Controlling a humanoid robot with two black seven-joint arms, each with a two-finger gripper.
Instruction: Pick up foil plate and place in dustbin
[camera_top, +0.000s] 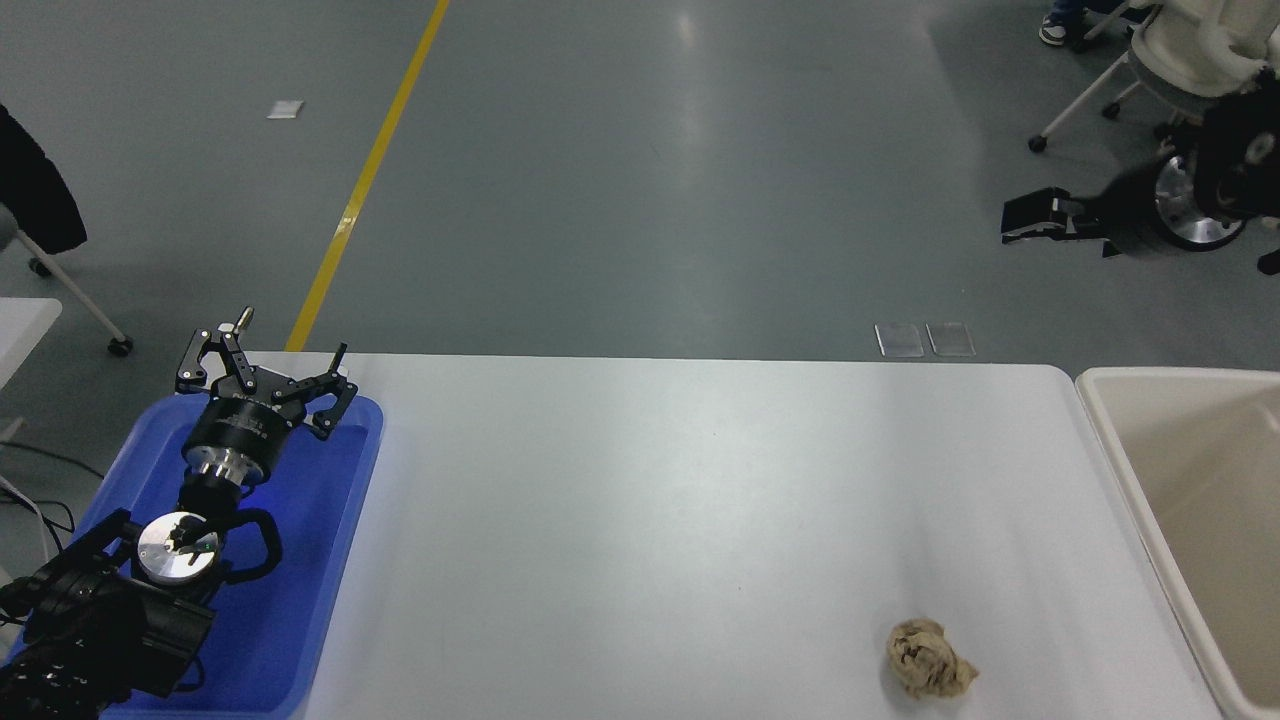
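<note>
**No foil plate in sight; right hand raised beyond the dustbin**

Although the task names a foil plate, none can be seen anywhere in the head view, so its direction from either hand, and the lie of its long axis, cannot be given. The right hand (1030, 218) is seen at the upper right, lifted well above the floor beyond the desk's far edge and pointing toward the picture's left; it is blurred, and whether it is open or closed cannot be told, though nothing silver is seen in or beneath it. Below and slightly right of it lies the dustbin (1105, 440), whose cream rim butts against the right end of the desk (650, 500); the part of its inside that shows is plain and bare, the rest being cut off by the frame. It is judged possible that the plate already lies in that hidden part, but this is not shown.

Of the two arms, the right is far nearer the bin. The left hand (262, 375) is parked at the lower left over the blue tray (330, 560), its fingers spread wide and holding nothing. On the desk's near right, a crumpled tan paper ball (928, 657) is left lying, well apart from both hands and just short of the bin.
</note>
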